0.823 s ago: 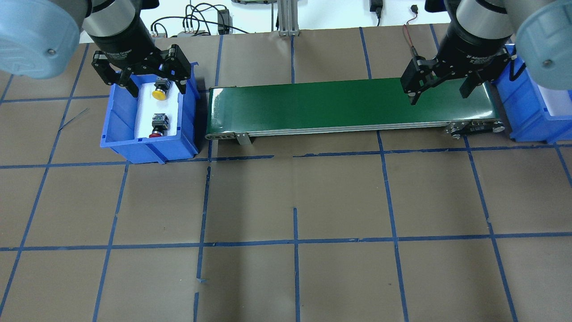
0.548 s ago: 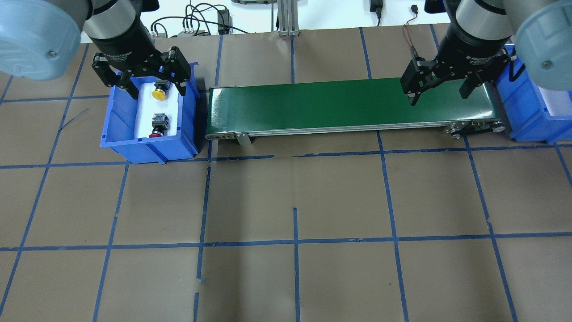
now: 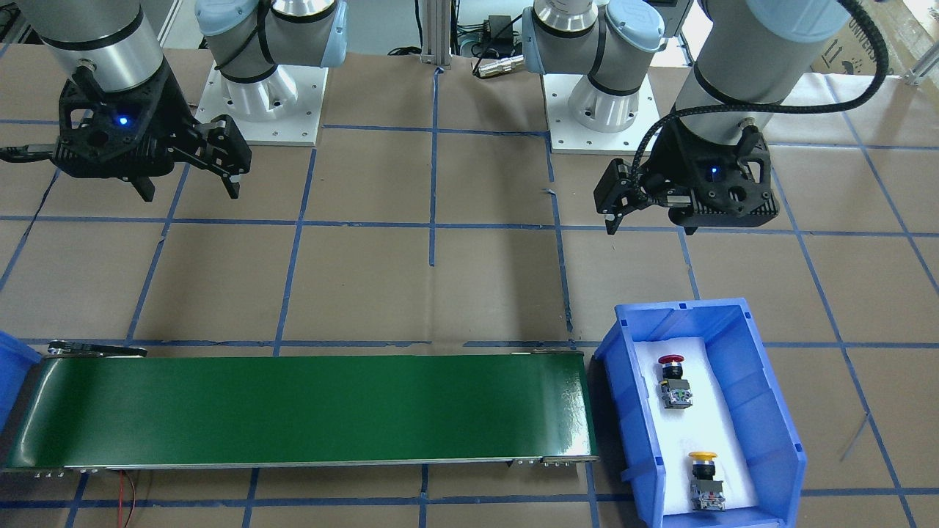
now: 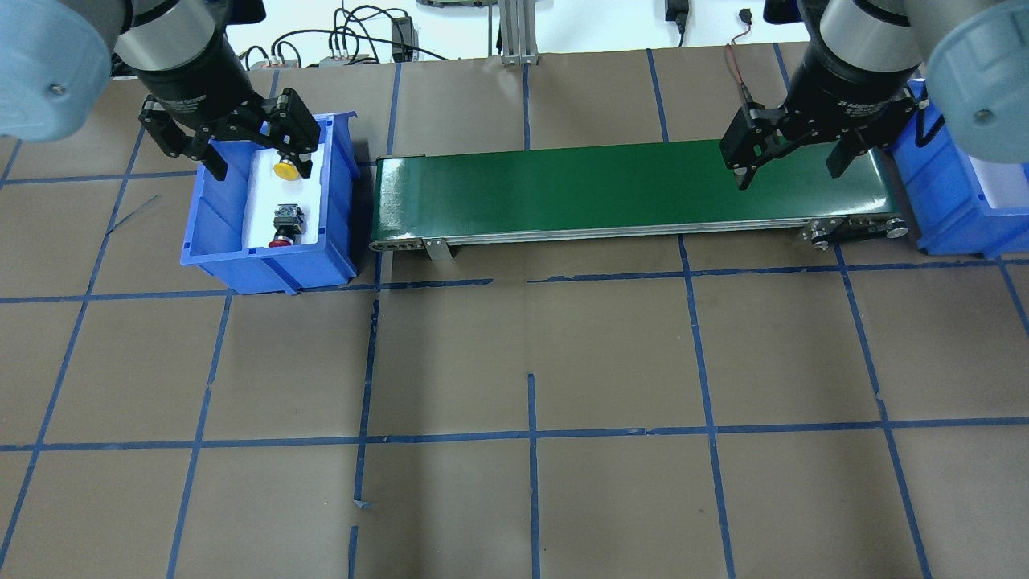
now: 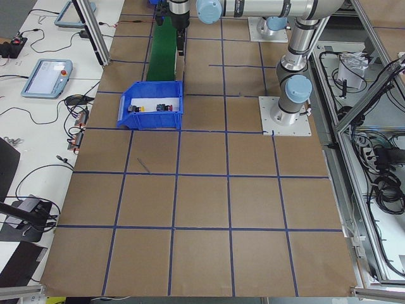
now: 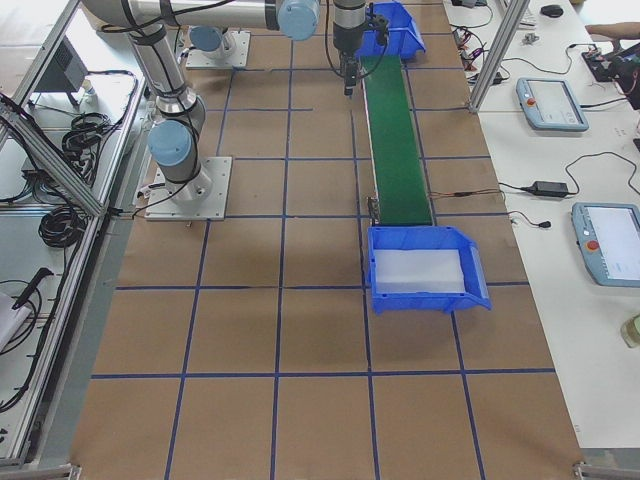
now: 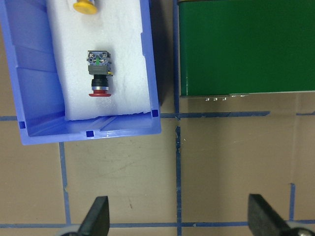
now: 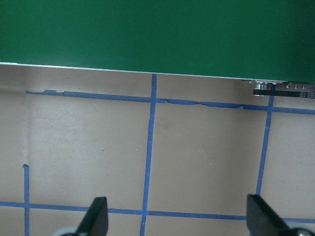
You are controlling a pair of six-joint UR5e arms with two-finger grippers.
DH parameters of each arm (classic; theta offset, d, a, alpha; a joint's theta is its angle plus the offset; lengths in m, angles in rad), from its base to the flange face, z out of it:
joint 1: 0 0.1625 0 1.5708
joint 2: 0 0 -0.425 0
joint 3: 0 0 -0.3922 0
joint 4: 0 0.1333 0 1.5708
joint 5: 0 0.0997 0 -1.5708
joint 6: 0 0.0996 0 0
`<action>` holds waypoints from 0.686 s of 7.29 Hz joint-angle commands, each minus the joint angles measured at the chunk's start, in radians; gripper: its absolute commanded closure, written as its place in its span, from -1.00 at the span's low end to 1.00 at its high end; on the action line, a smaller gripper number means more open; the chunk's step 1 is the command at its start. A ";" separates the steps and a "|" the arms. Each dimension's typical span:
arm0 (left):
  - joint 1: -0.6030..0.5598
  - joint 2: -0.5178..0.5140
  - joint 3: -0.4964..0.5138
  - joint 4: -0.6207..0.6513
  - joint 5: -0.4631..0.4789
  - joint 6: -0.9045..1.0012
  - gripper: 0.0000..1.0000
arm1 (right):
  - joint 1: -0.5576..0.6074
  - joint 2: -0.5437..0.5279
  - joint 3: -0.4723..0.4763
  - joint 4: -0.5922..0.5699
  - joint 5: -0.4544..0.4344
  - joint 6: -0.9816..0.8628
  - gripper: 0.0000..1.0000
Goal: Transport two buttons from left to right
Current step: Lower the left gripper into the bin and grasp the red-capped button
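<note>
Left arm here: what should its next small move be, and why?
Probably bring the left gripper forward and down over the blue bin toward the red button: its jaws stand open and empty, apparently short of the bin, where the yellow button also lies.

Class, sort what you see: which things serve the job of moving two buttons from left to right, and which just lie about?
Job: red button, yellow button, left bin, conveyor belt, right bin, left gripper and right gripper, both open.

Lying about: teach pendant, power adapter, cables.
</note>
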 commanded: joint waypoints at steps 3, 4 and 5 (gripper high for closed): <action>0.128 -0.229 0.024 0.237 -0.009 0.041 -1.00 | 0.000 0.000 0.000 0.001 0.000 0.000 -1.00; 0.123 -0.267 0.024 0.273 -0.008 0.017 -1.00 | 0.000 0.000 0.000 0.000 0.000 0.001 -1.00; 0.123 -0.304 0.025 0.296 -0.005 -0.017 -1.00 | 0.000 0.000 0.000 0.000 0.000 0.000 -1.00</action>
